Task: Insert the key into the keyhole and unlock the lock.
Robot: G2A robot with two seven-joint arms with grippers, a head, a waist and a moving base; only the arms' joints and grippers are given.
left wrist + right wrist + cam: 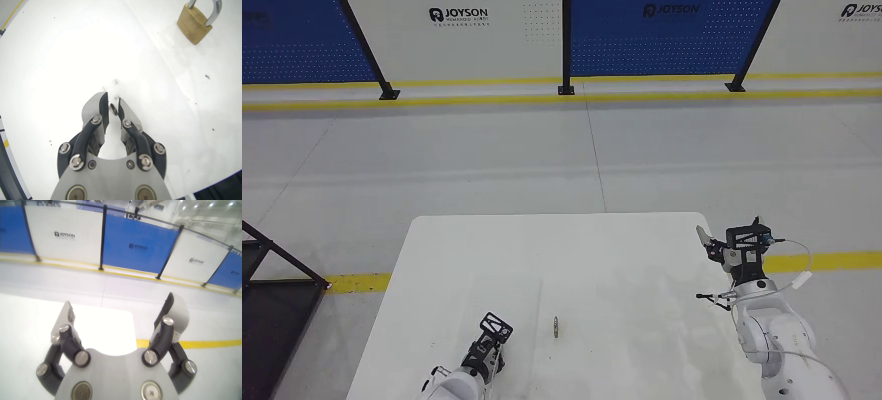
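A brass padlock (194, 26) with a steel shackle lies on the white table (56, 66), a short way ahead and to one side of my left gripper (113, 97). That gripper is low over the table near its front edge, nearly shut, with a small silver key (113, 109) showing between its black pads. From above, the left gripper (497, 325) sits just left of the padlock (556, 326). My right gripper (730, 235) hangs open at the table's right edge, near the far corner. In its own view the right gripper (119, 299) holds nothing between its spread fingers.
The white table (622, 260) carries only small dark specks around the lock. A black frame (282, 260) stands off the table's left side. Blue and white barrier panels (662, 40) line the floor far behind.
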